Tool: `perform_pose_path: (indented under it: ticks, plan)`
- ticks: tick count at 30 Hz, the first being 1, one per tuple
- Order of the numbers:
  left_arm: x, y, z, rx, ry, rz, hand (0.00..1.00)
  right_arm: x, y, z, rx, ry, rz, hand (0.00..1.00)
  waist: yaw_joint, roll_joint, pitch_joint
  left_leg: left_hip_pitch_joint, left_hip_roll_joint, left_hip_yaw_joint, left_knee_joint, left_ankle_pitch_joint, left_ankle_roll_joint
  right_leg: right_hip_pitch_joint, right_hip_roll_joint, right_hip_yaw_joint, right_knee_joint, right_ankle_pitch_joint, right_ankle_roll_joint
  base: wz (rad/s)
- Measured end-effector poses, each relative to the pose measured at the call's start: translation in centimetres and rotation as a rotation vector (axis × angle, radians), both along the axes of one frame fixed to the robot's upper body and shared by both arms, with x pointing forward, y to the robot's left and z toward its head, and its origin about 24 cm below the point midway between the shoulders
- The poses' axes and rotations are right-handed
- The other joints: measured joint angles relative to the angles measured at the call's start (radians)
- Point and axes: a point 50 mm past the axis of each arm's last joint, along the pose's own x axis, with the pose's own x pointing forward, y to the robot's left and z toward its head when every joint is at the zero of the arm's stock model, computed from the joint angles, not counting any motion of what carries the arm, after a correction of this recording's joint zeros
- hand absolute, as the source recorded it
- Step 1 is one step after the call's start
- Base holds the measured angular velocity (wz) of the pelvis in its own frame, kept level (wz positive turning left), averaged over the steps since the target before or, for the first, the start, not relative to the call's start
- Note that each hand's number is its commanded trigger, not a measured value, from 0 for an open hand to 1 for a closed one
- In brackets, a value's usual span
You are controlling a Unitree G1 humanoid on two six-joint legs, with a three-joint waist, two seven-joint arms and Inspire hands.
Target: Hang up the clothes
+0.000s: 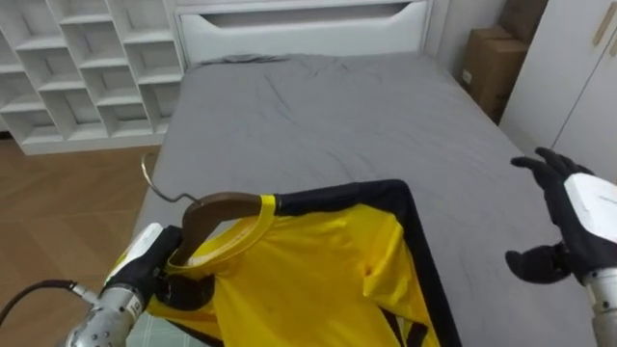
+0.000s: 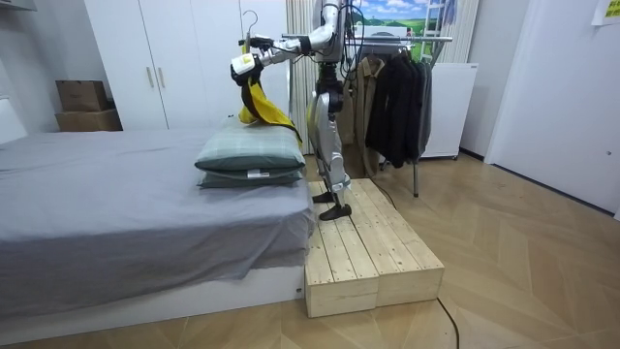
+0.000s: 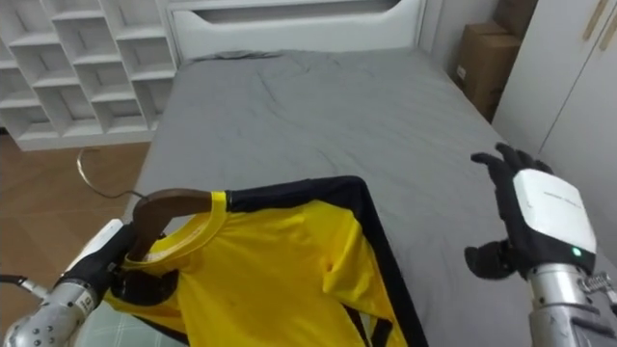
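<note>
Here we are: the robot stands on the pale wooden platform (image 2: pixel 368 252) at the end of the grey bed (image 1: pixel 337 116), facing it. The left hand (image 1: pixel 145 265) is up at the near left, fingers curled tight round the brown wooden hanger (image 1: pixel 217 207), right where its arm meets the collar. The thin metal hook (image 1: pixel 159 188) pokes up and away to the left. The yellow shirt with black trim (image 1: pixel 318 270) is threaded on that hanger and spills down to the right. In the room view it dangles above the stacked green pillows (image 2: pixel 252 155).

The right hand (image 1: pixel 578 226) is out at the near right over the bed, fingers spread wide, holding nothing.

Hanging looks like the job left to do, and the metal clothes rack (image 2: pixel 407 41) with its dark garments (image 2: pixel 397 97) is behind the robot, so a turn is needed.

Now the dangers! The shirt appears to sit on both arms of the hanger, but tip it during the swing and the cloth could slide straight off. The free hem might snag on the pillows. The platform is narrow, so a careless step could go over its edge. And that slim hook could miss the rail if it twists in the grip
</note>
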Motion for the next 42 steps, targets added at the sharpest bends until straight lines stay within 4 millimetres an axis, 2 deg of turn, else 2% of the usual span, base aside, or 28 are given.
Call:
perform_pose_path:
  ticks: [5, 12, 15, 24, 29, 36, 42]
  plan:
    - [-0.1, 0.0, -0.1, -0.001, 0.001, 0.000, 1.00, 0.7, 1.4, 2.5, -0.027, -0.076, 0.080, 0.00, 0.007, -0.001, 0.0001, -0.010, 0.000, -0.001, 0.000, 0.000, 0.000, -0.012, 0.001, 0.001, 0.002, 0.000, 0.000, 0.00]
    - [-0.1, -0.1, 0.0, -0.004, -0.006, -0.014, 1.00, 1.5, 2.5, 3.1, -0.045, -0.062, 0.143, 0.00, 0.010, -0.010, 0.0021, -0.006, 0.001, 0.001, -0.004, 0.000, 0.000, -0.009, 0.001, -0.001, 0.002, 0.000, 0.000, 0.00]
    - [-0.1, -0.3, 0.0, -0.010, -0.001, -0.028, 1.00, 1.7, 2.7, 3.4, -0.046, -0.055, 0.155, 0.00, 0.022, -0.013, 0.0039, -0.006, 0.002, 0.016, -0.004, 0.000, 0.000, -0.012, 0.001, 0.001, 0.002, 0.000, 0.000, -0.05]
    - [-0.3, -0.5, -0.3, -0.009, 0.010, -0.038, 1.00, 2.4, 4.9, 3.3, -0.064, 0.054, 0.280, 0.00, 0.048, -0.019, 0.0031, -0.005, 0.002, 0.014, -0.003, 0.000, 0.000, -0.012, -0.001, 0.000, 0.006, 0.001, 0.001, 0.00]
    - [-0.2, -0.9, -0.2, -0.007, 0.007, -0.056, 1.00, 2.6, 6.0, 2.9, -0.001, 0.149, 0.366, 0.00, 0.051, -0.019, 0.0029, -0.011, 0.001, -0.008, 0.003, 0.000, 0.000, -0.007, -0.003, -0.016, 0.004, 0.003, 0.001, 0.09]
    - [-0.2, -1.4, 0.1, 0.036, 0.025, -0.124, 1.00, 2.2, 7.1, 2.0, 0.144, 0.375, 0.537, 0.00, 0.075, -0.022, 0.0029, 0.002, 0.002, -0.009, 0.002, 0.000, 0.000, 0.006, -0.002, -0.018, 0.002, 0.003, 0.001, 0.01]
    - [0.0, -1.5, 0.5, 0.055, 0.027, -0.157, 1.00, 1.8, 8.0, 0.9, 0.175, 0.549, 0.649, 0.00, 0.091, -0.045, 0.0126, -0.002, 0.003, -0.010, 0.004, 0.000, 0.000, 0.004, -0.002, -0.023, 0.002, 0.004, -0.001, 0.00]
